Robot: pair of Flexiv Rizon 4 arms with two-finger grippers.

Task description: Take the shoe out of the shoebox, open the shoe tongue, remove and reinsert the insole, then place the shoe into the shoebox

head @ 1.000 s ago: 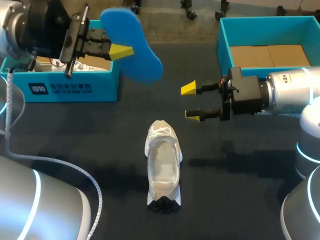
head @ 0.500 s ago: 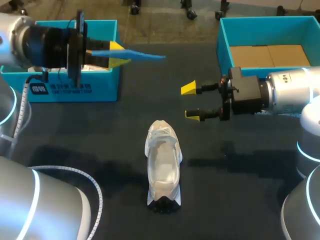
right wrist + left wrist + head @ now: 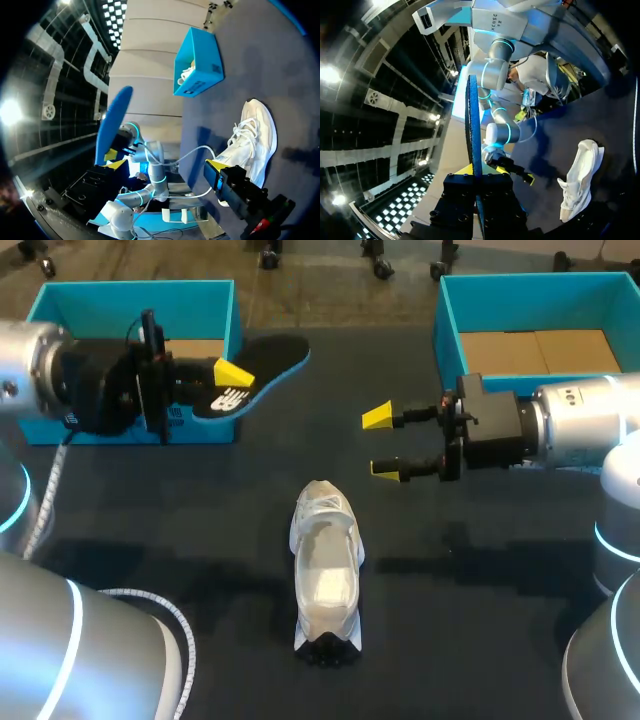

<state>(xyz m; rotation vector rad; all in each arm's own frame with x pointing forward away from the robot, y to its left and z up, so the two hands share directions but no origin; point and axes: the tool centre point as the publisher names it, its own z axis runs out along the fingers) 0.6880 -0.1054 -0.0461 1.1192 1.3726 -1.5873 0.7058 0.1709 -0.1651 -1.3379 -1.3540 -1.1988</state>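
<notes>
A white shoe (image 3: pixel 325 570) lies on the dark table, toe towards the boxes, its opening facing up. My left gripper (image 3: pixel 230 380) hangs in front of the left blue shoebox (image 3: pixel 130 295), shut on the heel end of the insole (image 3: pixel 258 368). The insole lies nearly flat, with its black, logo-printed side up. In the left wrist view the insole (image 3: pixel 473 125) stands edge-on between the fingers, with the shoe (image 3: pixel 580 180) off to one side. My right gripper (image 3: pixel 385 443) is open and empty, above the table beyond the shoe's toe. The right wrist view shows the shoe (image 3: pixel 252 135) and the insole (image 3: pixel 114 122).
A second blue box (image 3: pixel 540 288) with a cardboard floor stands at the back right, behind my right arm. The left shoebox holds another white shoe. Bare dark table lies on both sides of the shoe.
My left wrist has rolled, turning the insole from blue side up through edge-on to black side up, and the gripper has dropped lower in front of the left box. The right arm has not moved.
</notes>
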